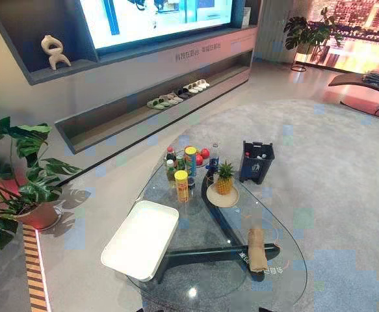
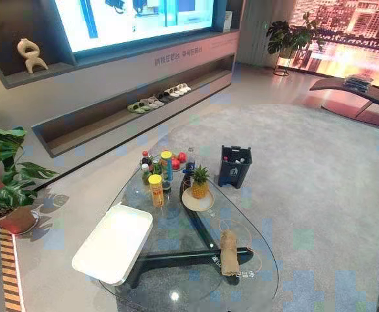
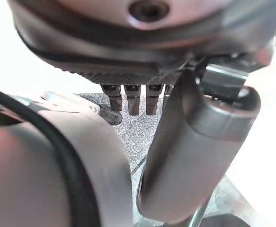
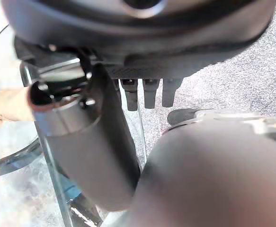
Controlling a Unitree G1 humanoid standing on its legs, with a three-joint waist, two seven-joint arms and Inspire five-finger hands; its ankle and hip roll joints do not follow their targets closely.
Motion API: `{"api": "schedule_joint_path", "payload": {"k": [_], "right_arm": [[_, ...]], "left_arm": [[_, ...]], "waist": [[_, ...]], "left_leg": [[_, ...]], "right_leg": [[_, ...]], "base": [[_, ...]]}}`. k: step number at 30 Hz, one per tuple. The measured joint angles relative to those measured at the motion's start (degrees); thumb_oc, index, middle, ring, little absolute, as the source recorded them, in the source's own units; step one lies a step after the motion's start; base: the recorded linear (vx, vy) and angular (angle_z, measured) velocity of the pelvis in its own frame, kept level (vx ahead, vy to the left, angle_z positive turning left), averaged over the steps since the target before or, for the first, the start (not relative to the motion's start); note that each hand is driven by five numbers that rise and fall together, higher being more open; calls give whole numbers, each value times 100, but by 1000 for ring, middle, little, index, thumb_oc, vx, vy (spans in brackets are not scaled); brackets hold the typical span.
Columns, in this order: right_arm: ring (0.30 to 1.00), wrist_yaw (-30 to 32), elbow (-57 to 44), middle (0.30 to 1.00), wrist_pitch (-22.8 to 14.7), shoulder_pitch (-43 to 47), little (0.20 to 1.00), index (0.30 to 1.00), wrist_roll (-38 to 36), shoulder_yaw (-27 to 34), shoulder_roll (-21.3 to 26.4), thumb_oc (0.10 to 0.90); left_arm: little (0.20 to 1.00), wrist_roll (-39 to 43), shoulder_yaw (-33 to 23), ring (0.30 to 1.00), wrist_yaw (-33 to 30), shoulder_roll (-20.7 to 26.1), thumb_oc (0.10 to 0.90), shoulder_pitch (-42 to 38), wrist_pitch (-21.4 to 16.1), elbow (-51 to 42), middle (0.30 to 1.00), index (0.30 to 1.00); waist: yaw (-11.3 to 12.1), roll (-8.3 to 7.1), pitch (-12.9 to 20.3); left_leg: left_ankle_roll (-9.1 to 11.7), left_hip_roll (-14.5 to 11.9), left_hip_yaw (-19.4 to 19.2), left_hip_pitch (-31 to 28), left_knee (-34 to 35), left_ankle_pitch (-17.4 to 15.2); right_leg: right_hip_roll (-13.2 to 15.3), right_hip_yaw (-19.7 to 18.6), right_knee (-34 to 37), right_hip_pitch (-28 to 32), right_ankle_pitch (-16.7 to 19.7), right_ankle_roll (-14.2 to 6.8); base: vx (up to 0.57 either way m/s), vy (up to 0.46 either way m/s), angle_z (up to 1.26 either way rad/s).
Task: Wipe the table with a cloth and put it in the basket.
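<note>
Cloth [image 1: 257, 249] rolled on glass table [image 1: 205, 281], long axis near-to-far; left hand [image 3: 133, 98], right hand [image 4: 149, 92] fingers straight, empty.

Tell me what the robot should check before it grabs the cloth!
1. Cloth in place: ok, lies rolled up near the right edge of the glass table.
2. Right hand free: ok, open, holds nothing.
3. Left hand free: ok, open, holds nothing.
4. White basket ready: ok, empty, on the table's left.
5. Way to cloth: ok, pineapple and bottles stand farther back.
6. Spots to wipe: cannot tell.
</note>
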State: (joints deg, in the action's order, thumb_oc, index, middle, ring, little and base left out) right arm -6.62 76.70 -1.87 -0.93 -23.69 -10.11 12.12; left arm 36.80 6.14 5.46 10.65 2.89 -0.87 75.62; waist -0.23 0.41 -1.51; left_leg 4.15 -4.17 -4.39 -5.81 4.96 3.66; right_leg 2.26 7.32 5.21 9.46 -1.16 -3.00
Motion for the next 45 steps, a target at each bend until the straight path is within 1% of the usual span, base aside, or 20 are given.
{"api": "schedule_joint_path", "payload": {"k": [15, 33, 39, 42, 44, 45], "right_arm": [[900, 3, -2, 900, 33, -1, 900, 900, 7, -20, -19, 800], [900, 51, -16, 900, 40, -1, 900, 900, 6, -22, -43, 800], [900, 323, -87, 900, -244, -44, 900, 900, 110, -33, -65, 800], [900, 361, -108, 900, -375, -59, 900, 900, 109, -33, -64, 800], [900, 395, -339, 900, -478, -107, 900, 900, 106, -46, -55, 800], [900, 412, -503, 900, -566, -107, 900, 900, 100, -89, -50, 800]], "left_arm": [[900, 6, -3, 900, -121, 18, 800, -1, 4, 3, 900, 900], [900, 3, -3, 900, -160, 36, 800, -3, 7, 5, 900, 900], [900, -19, -3, 900, -216, 40, 800, -1, -1, 5, 900, 900], [900, -23, -5, 900, -216, 48, 800, -1, -9, 4, 900, 900], [900, -48, -2, 900, -215, 54, 800, -2, -47, 0, 900, 900], [900, -87, 0, 900, -214, 59, 800, -19, -75, -16, 900, 900]], "waist": [[2, -61, 44], [1, -116, 20], [0, -133, -11], [1, -145, -52], [-1, -139, -89], [-7, -130, -179]], "left_leg": [[0, 0, -7, 0, 0, 0], [-1, -2, -30, 8, 0, -1], [1, -29, -90, 42, -1, -1], [2, -41, -132, 42, -2, -3], [3, -51, -168, 107, -4, -2], [4, -49, -191, 114, -6, 0]], "right_leg": [[0, -2, 0, -1, 0, -1], [-1, -12, 0, -15, -1, -2], [-4, -60, 0, -74, 1, -6], [-9, -95, 0, -91, 1, -7], [-20, -131, -1, -178, 6, -20], [-26, -149, -2, -198, 19, -18]], "base": [[3, 13, -2], [0, 0, 0], [11, -10, -4], [14, -28, -7], [-33, -38, -10], [-51, -38, -10]]}}
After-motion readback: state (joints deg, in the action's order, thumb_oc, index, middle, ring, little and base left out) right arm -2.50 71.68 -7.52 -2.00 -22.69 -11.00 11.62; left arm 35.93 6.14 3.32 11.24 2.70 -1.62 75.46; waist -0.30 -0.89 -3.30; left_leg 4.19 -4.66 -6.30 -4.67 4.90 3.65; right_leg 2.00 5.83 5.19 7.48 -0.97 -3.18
